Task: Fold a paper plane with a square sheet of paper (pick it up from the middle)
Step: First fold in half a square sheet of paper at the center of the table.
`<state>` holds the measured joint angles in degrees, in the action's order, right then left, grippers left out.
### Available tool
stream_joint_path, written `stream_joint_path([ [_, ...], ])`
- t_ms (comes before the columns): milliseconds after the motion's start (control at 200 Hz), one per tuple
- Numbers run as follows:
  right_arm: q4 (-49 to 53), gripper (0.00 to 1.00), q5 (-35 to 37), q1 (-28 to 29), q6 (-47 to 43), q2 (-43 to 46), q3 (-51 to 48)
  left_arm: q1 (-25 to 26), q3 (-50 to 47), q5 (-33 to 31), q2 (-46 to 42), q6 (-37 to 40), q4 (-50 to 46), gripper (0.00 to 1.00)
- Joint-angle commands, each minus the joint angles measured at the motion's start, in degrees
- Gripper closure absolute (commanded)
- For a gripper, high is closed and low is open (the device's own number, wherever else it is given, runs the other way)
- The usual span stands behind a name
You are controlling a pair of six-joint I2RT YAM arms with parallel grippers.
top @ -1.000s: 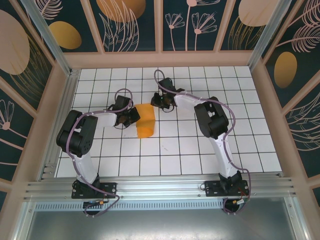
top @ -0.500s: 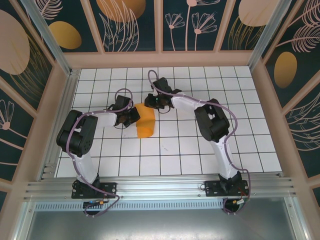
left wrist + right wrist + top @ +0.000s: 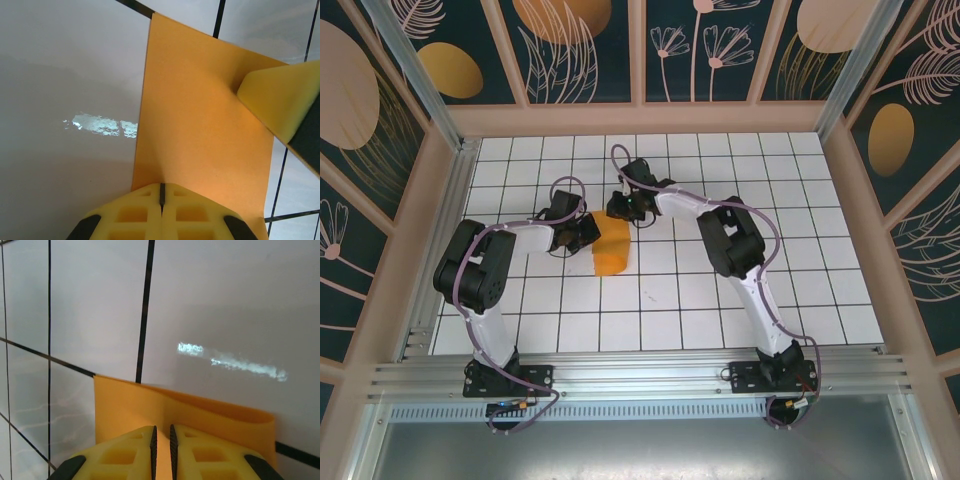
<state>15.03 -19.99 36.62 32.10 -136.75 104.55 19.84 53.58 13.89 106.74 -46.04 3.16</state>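
Note:
The square sheet of paper (image 3: 611,250), bright orange and doubled over into a narrow strip with soft, rounded folds, lies on the white grid table (image 3: 720,300). My left gripper (image 3: 590,232) is shut, its yellow tips (image 3: 161,186) pressed against the sheet (image 3: 200,115) at its left side. My right gripper (image 3: 617,212) sits on the strip's far end. Its jaws (image 3: 161,429) stand a narrow slit apart, with orange paper (image 3: 130,405) in the slit and a faint ridge running from it. One right finger (image 3: 280,100) touches the sheet in the left wrist view.
Patterned wall panels and a wooden frame (image 3: 640,120) enclose the table on three sides. An aluminium rail (image 3: 640,372) runs along the near edge by the arm bases. Open tiles lie to the right and in front of the sheet.
My right gripper has slid left, from beside the sheet's far right corner to over its far end. The left gripper and the sheet's near part have stayed put.

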Motion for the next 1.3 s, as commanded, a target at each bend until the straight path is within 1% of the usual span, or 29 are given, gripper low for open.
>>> stream_joint_path([
  [0, 0.58, 0.80, 0.41, -1.09, 1.05, -1.92, 1.86, -0.20, -3.28, -5.36, 5.67, 1.61, -11.59, 1.00],
  [210, -2.10, 0.80, 3.45, -3.53, 2.85, -2.72, 1.62, -0.15, -3.57, -5.63, 5.66, 2.01, -11.95, 1.00],
  [365, -0.70, 0.81, 6.90, -4.95, 3.76, -3.61, 4.09, -0.13, -3.45, -5.63, 5.67, 1.92, -11.86, 1.00],
  [475, 0.62, 0.81, 8.09, -4.94, 2.44, -1.64, 4.67, -0.15, -3.37, -5.51, 5.83, 1.84, -11.86, 1.00],
  [560, 0.18, 0.81, 3.69, -4.90, 0.59, 2.45, 1.98, -0.10, -3.40, -5.51, 5.85, 1.76, -11.79, 1.00],
  [691, -2.04, 0.81, -3.35, -2.80, -0.48, 9.82, -7.13, -0.15, -3.46, -5.66, 5.83, 1.40, -11.60, 1.00],
  [861, -2.45, 0.82, -7.16, -0.71, 1.17, 14.38, -17.44, -0.11, -3.65, -5.89, 5.85, 0.66, -10.98, 1.00],
  [961, -3.86, 0.84, -10.20, -0.17, 1.80, 15.55, -21.27, -0.14, -4.01, -5.93, 5.68, 0.48, -10.68, 1.00],
  [1141, -4.73, 0.84, -14.53, -0.02, 2.25, 16.23, -24.51, -0.08, -4.49, -6.13, 6.00, 0.03, -10.28, 1.00],
  [1296, -3.75, 0.84, -16.01, -0.15, 1.94, 15.79, -26.14, -0.07, -4.81, -6.32, 6.22, -0.27, -10.04, 1.00],
])
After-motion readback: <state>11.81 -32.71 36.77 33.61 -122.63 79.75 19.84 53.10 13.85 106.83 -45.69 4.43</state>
